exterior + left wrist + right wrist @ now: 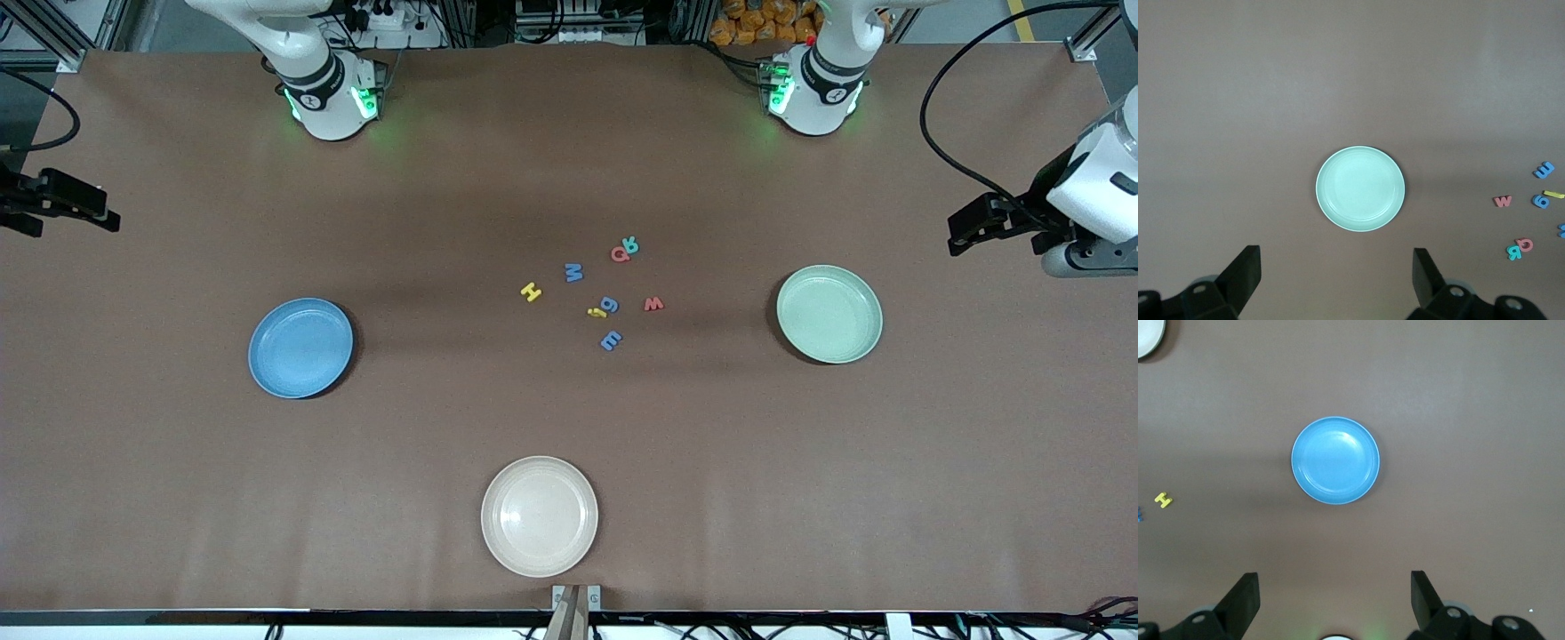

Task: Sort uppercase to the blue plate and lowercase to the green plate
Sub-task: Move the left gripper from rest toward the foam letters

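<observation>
The blue plate (300, 348) lies toward the right arm's end, the green plate (829, 314) toward the left arm's end; both hold nothing. Between them the letters lie loose: yellow H (531, 292), blue M (573, 272), red Q (620, 254) touching the teal R (630, 244), yellow i (597, 311) beside blue g (610, 306), red w (653, 304), blue m (611, 340). My left gripper (1000, 242) (1337, 267) hangs open high over the table by the green plate (1360, 189). High by the blue plate (1335, 461), my right gripper (76, 224) (1335, 590) is open too.
A cream plate (539, 516) sits near the table's front edge, nearer to the camera than the letters. Both arm bases (331, 98) (813, 89) stand along the table's back edge. Brown tabletop surrounds the plates.
</observation>
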Available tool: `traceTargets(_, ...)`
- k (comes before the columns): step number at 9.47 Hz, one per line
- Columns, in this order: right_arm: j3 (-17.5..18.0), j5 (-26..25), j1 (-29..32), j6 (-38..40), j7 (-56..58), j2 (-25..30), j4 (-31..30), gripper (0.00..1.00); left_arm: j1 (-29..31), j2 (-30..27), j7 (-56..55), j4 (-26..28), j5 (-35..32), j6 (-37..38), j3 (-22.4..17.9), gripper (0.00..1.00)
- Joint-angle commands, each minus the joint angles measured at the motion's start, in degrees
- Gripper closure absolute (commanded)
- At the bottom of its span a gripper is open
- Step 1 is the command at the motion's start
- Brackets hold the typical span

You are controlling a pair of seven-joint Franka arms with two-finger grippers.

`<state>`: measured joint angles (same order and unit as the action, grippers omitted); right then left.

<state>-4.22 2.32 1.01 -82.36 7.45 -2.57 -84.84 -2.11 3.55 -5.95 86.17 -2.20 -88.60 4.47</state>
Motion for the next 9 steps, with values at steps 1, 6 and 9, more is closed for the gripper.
traceTargets(1,0.09,0.22,-0.65,-8.01,0.46,7.80,-11.05,0.00,0.00,-0.47,0.33,0.05,-0.61,0.62,0.19,0.00)
traceTargets(6,0.09,0.23,-1.97,-8.60,0.63,8.19,-11.75,0.00,-2.02,0.41,-0.73,0.05,-1.32,0.54,0.19,0.00)
traceTargets(9,-0.52,-0.30,-2.58,-7.99,0.63,7.50,-11.14,0.00,-1.23,0.84,0.23,1.10,1.13,-1.03,0.10,0.00)
